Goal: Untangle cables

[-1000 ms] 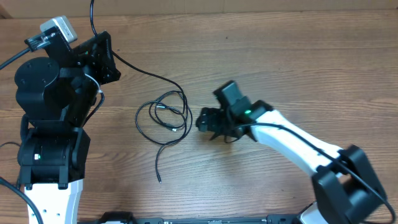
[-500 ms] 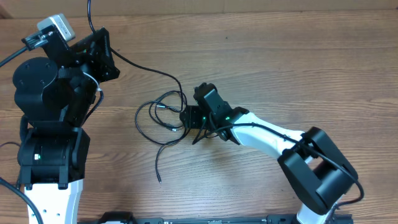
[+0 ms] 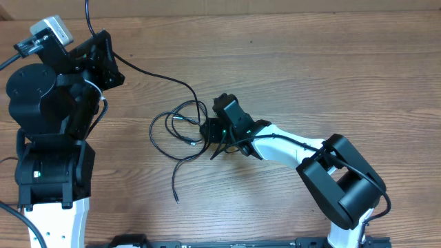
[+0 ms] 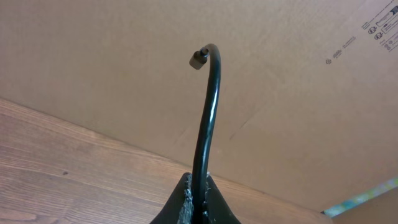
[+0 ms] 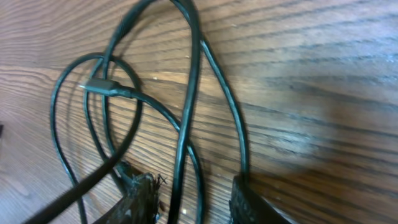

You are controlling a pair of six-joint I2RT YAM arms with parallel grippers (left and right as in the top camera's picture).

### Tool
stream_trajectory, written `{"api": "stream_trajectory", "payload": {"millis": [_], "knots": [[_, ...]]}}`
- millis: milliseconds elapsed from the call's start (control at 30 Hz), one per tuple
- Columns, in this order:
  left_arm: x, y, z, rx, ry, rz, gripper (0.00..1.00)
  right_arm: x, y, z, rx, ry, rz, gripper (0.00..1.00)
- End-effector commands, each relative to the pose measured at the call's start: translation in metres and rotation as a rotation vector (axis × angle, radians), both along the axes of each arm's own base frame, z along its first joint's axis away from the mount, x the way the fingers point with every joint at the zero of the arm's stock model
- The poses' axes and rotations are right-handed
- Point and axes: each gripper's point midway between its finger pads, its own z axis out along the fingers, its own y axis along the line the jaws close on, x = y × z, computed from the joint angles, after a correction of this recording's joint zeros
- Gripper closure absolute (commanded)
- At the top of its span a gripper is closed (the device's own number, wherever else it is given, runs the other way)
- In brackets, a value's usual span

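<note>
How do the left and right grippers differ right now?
The left gripper is shut on one cable end that sticks up from it; the right gripper stands open, with strands of the loops passing between its jaws. The left gripper sits off at the back left, away from the loops; the right gripper is right at them. Both handle thin black cable.

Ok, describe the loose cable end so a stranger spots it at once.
On the wooden table, find the cables tangled beside the right pincer. One strand leaves the tangle toward the arms' bases. Its tip lies alone on bare wood, outside every loop.
</note>
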Motion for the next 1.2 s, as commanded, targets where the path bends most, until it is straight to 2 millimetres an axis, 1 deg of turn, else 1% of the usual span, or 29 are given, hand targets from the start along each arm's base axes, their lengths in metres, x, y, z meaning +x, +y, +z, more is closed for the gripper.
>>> {"api": "stream_trajectory", "payload": {"millis": [0, 67, 133, 233, 333, 433, 533, 633, 767, 833, 900, 1033, 1100, 1167], "knots": [[-0.002, 0.005, 0.008, -0.012, -0.021, 0.02, 0.96, 0.003, 0.012, 0.009, 0.031, -0.026, 0.021, 0.66], [-0.002, 0.005, 0.008, -0.012, -0.022, 0.02, 0.96, 0.003, 0.015, 0.01, 0.037, -0.034, 0.026, 0.7], [-0.002, 0.005, 0.008, -0.012, -0.021, 0.02, 0.96, 0.003, 0.018, 0.012, 0.037, -0.046, 0.027, 0.8], [-0.002, 0.005, 0.008, -0.011, -0.022, 0.021, 0.96, 0.008, 0.012, 0.009, -0.001, -0.073, -0.007, 0.96], [-0.002, 0.005, 0.007, -0.011, -0.017, 0.021, 0.96, 0.016, -0.003, 0.004, -0.071, -0.096, -0.063, 0.96], [-0.003, 0.008, 0.006, -0.007, -0.01, 0.03, 0.96, 0.025, -0.028, -0.002, -0.17, -0.123, -0.091, 0.96], [-0.002, 0.018, 0.005, -0.007, -0.008, 0.057, 0.96, 0.033, -0.071, -0.004, -0.292, -0.108, -0.177, 0.96], [-0.005, 0.033, 0.008, -0.007, -0.018, 0.101, 0.96, 0.041, -0.13, 0.002, -0.433, -0.085, -0.298, 0.96], [-0.013, 0.064, 0.016, -0.003, -0.044, 0.191, 0.96, 0.047, -0.211, 0.01, -0.592, -0.041, -0.465, 0.96], [-0.02, 0.082, 0.019, 0.0, -0.054, 0.247, 0.96, 0.046, -0.245, 0.008, -0.627, 0.011, -0.531, 0.96], [-0.027, 0.102, 0.022, 0.003, -0.063, 0.309, 0.96, 0.045, -0.276, 0.005, -0.647, 0.061, -0.592, 0.96], [-0.046, 0.143, 0.026, 0.01, -0.076, 0.441, 0.96, 0.041, -0.324, 0.001, -0.632, 0.146, -0.699, 0.96], [-0.056, 0.164, 0.026, 0.012, -0.076, 0.507, 0.96, 0.04, -0.34, -0.001, -0.613, 0.177, -0.738, 0.96], [-0.063, 0.181, 0.025, 0.013, -0.071, 0.565, 0.96, 0.038, -0.352, -0.002, -0.595, 0.201, -0.768, 0.96]]}}
